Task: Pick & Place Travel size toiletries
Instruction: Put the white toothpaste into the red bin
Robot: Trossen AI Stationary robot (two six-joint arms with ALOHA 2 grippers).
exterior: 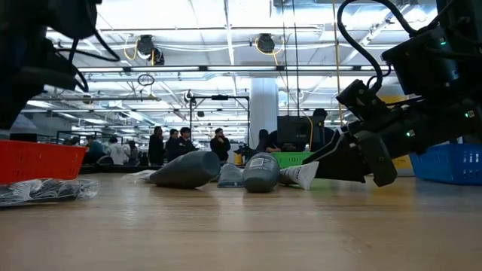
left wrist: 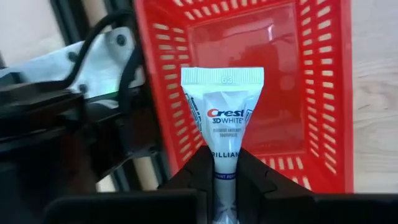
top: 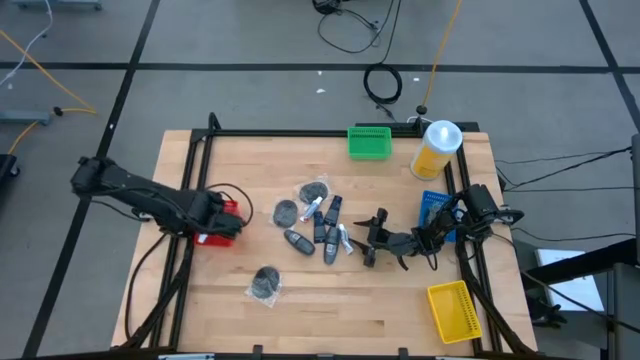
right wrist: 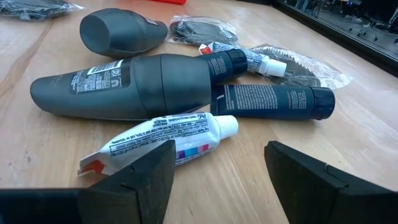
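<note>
My left gripper [top: 228,213] is over the red basket [top: 226,228] at the table's left and is shut on a small white Crest toothpaste tube [left wrist: 222,112]. The other toiletries lie in a pile at the table's middle [top: 318,222]: dark grey bottles [right wrist: 124,87], dark tubes [right wrist: 273,101], two white toothpaste tubes [right wrist: 168,142] and round dark packets in clear wrap [top: 266,283]. My right gripper [top: 372,243] is open and low over the table just right of the pile. In the right wrist view [right wrist: 217,180] one white tube lies just ahead of its fingers, untouched. My left gripper pinches the Crest tube between its two fingers at the printed body [left wrist: 224,163]; the cap end is hidden behind the fingers. The tube sticks out ahead along the fingers, its flat crimped end [left wrist: 222,76] foremost. It is lifted clear over the red basket's open top [left wrist: 249,37].
A green basket [top: 369,142] and a tall yellow bottle with a white cap [top: 437,150] stand at the far edge. A blue basket [top: 434,212] is at the right and a yellow basket [top: 452,308] at the near right. A black frame [top: 190,180] borders the table.
</note>
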